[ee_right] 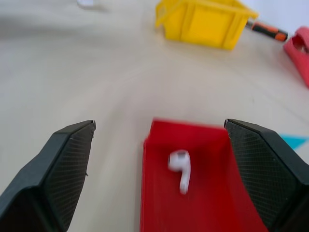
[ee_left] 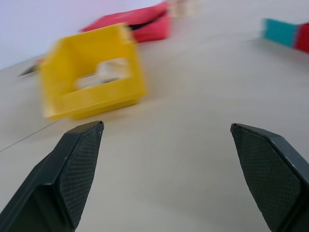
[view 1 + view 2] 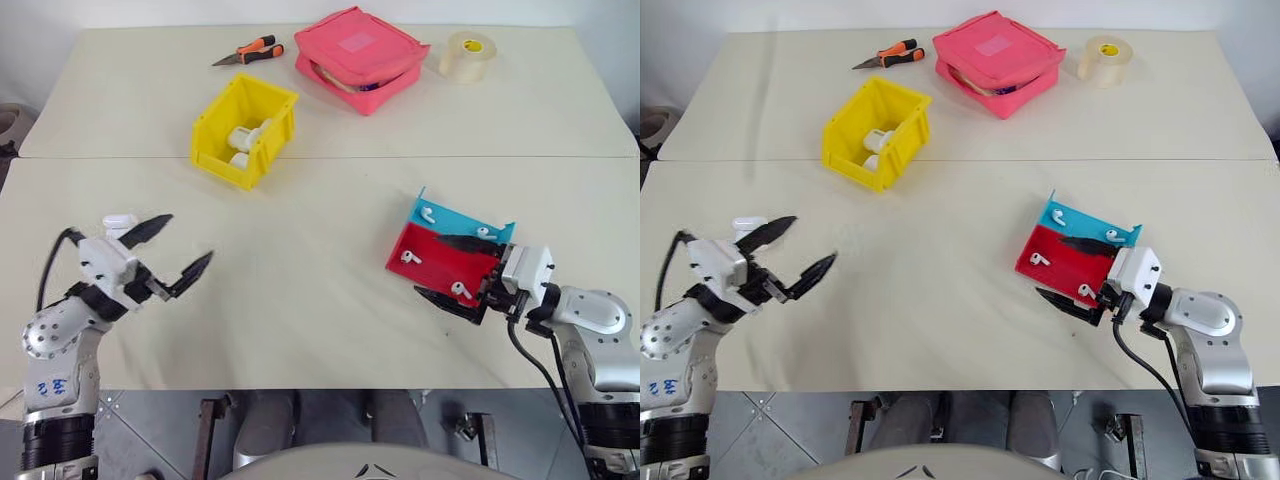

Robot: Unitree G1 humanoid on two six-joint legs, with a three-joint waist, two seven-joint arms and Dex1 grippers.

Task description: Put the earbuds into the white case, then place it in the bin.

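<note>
Right wrist view: earbud point(image 1: 179, 166) stem points toward camera.

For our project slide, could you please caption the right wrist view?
Open right gripper poised over the shallow red tray holding one glossy white earbud, yellow plastic bin beyond.

The bin point(image 3: 245, 130) is taken as the landmark on the surface point(image 3: 300, 250): white cases point(image 3: 246, 140) are held inside it, the pliers point(image 3: 250, 51) are found behind it, and the pouch point(image 3: 360, 57) is set behind it to the right, with the tape roll point(image 3: 468, 55) farther right again. The tray point(image 3: 450, 255) is placed well to the right of the bin and nearer the front edge, with four earbuds point(image 3: 461, 290) lying in it, two in its rear compartment and two in its front one. One more case point(image 3: 119, 222) is seen well in front of the bin and to its left.
</note>
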